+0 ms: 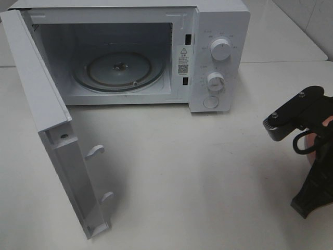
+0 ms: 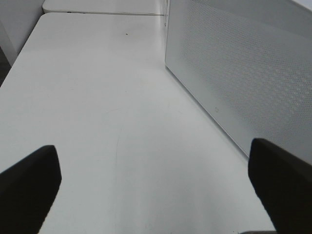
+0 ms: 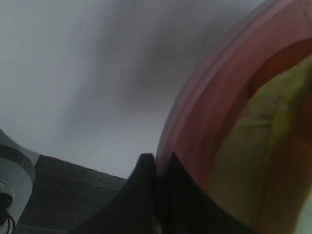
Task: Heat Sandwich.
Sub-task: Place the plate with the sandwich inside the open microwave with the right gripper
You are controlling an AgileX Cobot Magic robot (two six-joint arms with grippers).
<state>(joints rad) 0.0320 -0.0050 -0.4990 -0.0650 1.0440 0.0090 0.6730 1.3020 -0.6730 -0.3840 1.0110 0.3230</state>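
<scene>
The sandwich point(image 3: 263, 141) isn't in the oven yet. It sits on its pink plate point(image 3: 209, 107) out toward the right side of the table point(image 1: 208, 182), well apart from the microwave point(image 1: 229, 31). From the high camera you barely see it, just a sliver of pink behind the right arm point(image 1: 315, 182).

The white table is mostly bare. The microwave sits at its far edge with the door point(image 1: 47, 104) swung wide open toward the near left corner. The cavity has nothing in it but the glass turntable point(image 1: 119, 70). The two dials point(image 1: 221, 51) are on the panel at the right, and I can't read their settings.

In the right wrist view, the plate fills one side, with green-yellow leaf and orange crust showing. The right gripper point(image 3: 157, 158) has its fingers pressed together right at the plate's rim, and it looks pinched on that rim. I can't tell whether the plate is lifted or resting on the table.

The left gripper point(image 2: 156, 195) is parked low beside a perforated white panel point(image 2: 243, 78), probably the door's outer face. Its fingers are spread wide with nothing between them.

So my read is that the door is open and the plate is grabbed. Carrying it in, setting it on the turntable, shutting the door and turning the dials all remain.
</scene>
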